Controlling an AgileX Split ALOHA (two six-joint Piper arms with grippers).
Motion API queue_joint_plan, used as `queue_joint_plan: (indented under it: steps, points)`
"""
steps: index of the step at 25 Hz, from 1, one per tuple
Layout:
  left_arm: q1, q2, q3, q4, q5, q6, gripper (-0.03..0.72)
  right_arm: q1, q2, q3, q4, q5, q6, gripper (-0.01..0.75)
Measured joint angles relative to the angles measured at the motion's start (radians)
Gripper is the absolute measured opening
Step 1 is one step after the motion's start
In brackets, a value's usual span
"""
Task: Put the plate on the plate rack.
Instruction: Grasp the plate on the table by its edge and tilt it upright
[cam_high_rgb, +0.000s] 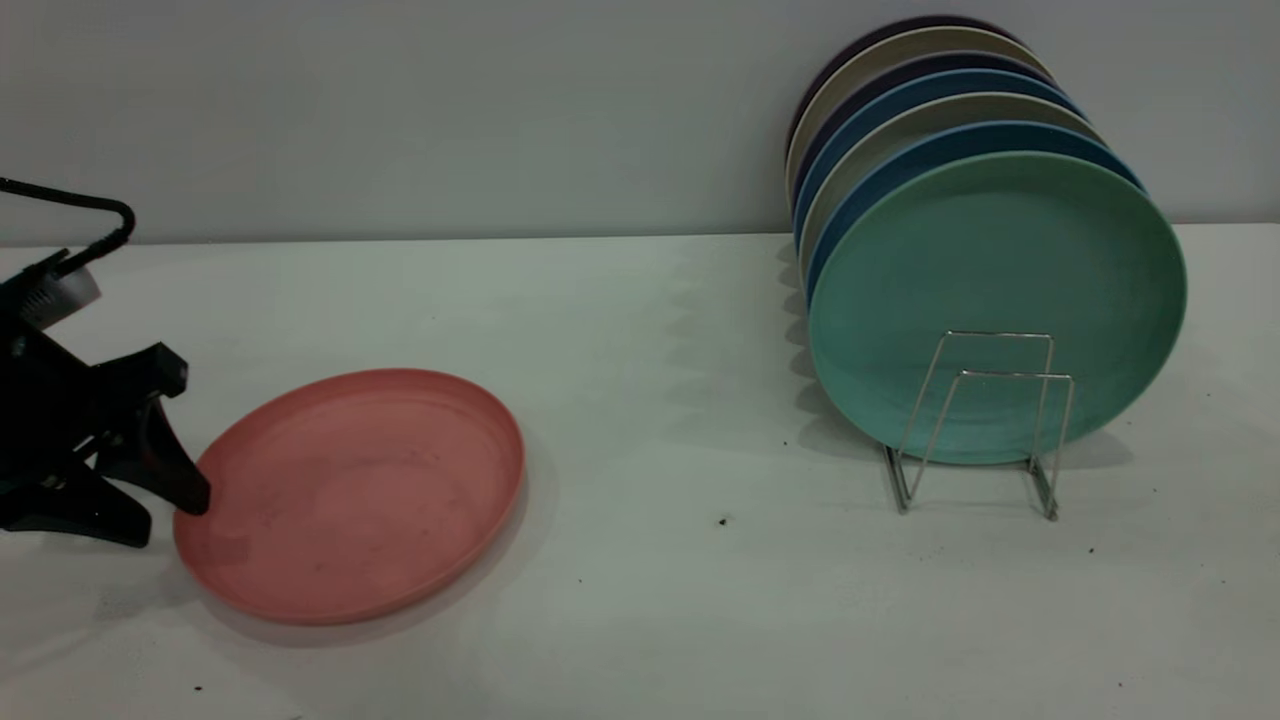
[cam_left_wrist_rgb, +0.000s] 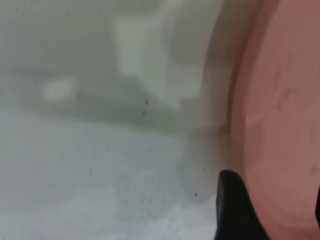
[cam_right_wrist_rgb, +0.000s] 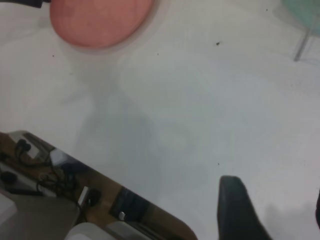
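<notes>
The salmon-pink plate (cam_high_rgb: 360, 490) lies flat on the white table at the left. My left gripper (cam_high_rgb: 168, 520) is open at the plate's left edge, with one finger over the rim and the other low beside it. In the left wrist view the plate (cam_left_wrist_rgb: 285, 125) fills the space between the two fingers (cam_left_wrist_rgb: 231, 205) of the left gripper (cam_left_wrist_rgb: 272, 210). The wire plate rack (cam_high_rgb: 985, 420) stands at the right with empty front loops. My right gripper (cam_right_wrist_rgb: 272, 210) is open above bare table, far from the plate (cam_right_wrist_rgb: 100, 20), and is out of the exterior view.
A teal-green plate (cam_high_rgb: 995, 300) stands upright in the rack, with several blue and beige plates (cam_high_rgb: 930, 100) behind it. A grey wall runs along the back. The right wrist view shows the table's edge and cables (cam_right_wrist_rgb: 45, 175) beyond it.
</notes>
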Motion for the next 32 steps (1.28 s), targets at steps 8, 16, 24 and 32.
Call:
queue_joint_plan:
  steps: [8,16,24,32]
  points:
    - [0.001,0.076,-0.013,-0.011,-0.010,0.014,0.417,0.000,0.000,0.000,0.001,-0.009,0.000,0.399]
    - [0.001,0.115,-0.014,-0.193,-0.016,0.168,0.251,0.000,0.000,0.000,0.001,-0.016,0.000,0.399]
    - [0.001,0.111,-0.015,-0.265,-0.021,0.251,0.019,0.000,0.000,0.000,0.000,-0.013,-0.001,0.399]
    - [0.001,0.019,-0.015,-0.266,-0.077,0.307,0.018,0.000,0.000,0.000,0.000,-0.008,-0.001,0.399]
